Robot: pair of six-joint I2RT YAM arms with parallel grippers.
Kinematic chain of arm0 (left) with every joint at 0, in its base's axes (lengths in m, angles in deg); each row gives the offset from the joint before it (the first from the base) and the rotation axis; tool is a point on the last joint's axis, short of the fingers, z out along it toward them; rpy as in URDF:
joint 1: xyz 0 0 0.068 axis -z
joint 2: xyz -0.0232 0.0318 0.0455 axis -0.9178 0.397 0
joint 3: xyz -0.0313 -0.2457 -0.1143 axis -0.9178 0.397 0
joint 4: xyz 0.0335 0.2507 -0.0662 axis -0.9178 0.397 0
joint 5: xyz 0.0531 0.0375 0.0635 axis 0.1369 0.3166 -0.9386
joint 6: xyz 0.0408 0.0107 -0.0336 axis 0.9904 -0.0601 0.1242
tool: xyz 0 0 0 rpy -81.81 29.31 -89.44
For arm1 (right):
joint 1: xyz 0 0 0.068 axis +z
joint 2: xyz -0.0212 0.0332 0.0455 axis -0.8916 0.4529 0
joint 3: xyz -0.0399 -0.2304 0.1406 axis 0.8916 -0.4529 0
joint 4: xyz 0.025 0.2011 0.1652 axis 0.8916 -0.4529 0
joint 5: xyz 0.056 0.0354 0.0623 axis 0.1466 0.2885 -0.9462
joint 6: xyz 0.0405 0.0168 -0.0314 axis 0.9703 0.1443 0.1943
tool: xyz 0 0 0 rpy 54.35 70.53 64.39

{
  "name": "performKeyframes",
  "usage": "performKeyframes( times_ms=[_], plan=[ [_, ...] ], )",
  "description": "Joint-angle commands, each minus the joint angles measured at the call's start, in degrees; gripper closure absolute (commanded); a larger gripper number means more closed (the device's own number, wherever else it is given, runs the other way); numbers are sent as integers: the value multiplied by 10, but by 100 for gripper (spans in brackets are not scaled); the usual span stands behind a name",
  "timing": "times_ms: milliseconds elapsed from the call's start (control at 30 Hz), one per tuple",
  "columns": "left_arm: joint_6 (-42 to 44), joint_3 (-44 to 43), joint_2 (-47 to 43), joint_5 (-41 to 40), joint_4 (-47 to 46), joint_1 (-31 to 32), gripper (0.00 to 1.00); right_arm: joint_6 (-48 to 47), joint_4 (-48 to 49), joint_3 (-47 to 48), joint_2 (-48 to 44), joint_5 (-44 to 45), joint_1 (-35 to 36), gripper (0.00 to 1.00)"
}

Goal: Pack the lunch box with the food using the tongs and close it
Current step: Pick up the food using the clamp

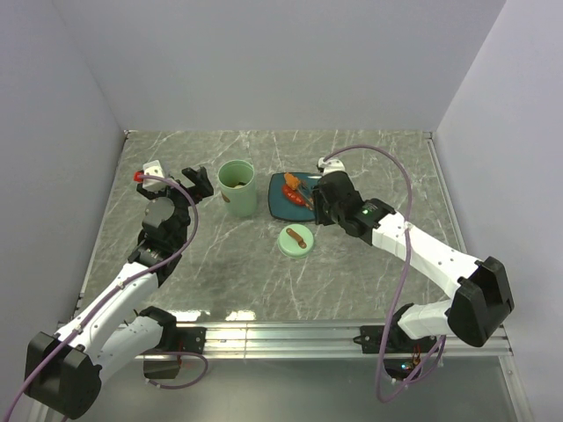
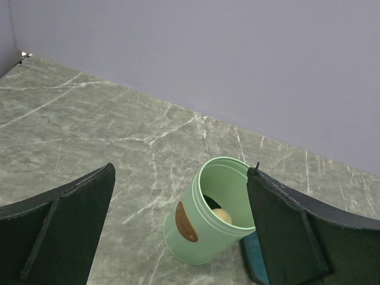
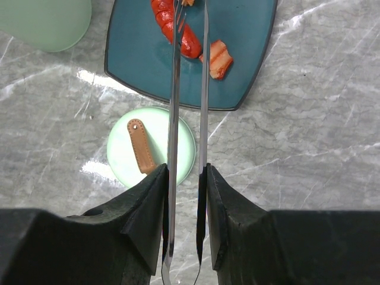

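I see a grey-green marbled table (image 1: 264,272) boxed in by plain pale walls (image 1: 264,61). The lunch box (image 1: 237,186) stands mid-table, my left hand (image 1: 195,183) gaping just left of it. Right of it, over the teal plate (image 1: 280,200), my right hand (image 3: 186,196) pinches the tongs (image 3: 189,89); the lid (image 1: 296,240) lies just nearer.

Shiny metal tongs (image 3: 189,107), marbled table (image 3: 320,119)

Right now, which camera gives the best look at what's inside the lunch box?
The left wrist view: it looks down into the open lunch box, showing a beige ball inside. The top external view shows the lunch box small, its contents unclear. The right wrist view catches only a corner of its green wall.
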Motion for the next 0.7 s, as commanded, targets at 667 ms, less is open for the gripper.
performKeyframes(
  times_ms=[667],
  plan=[
    [8, 4, -1, 6, -31, -3, 1, -37, 49, 0, -83, 21, 36, 61]
  ],
)
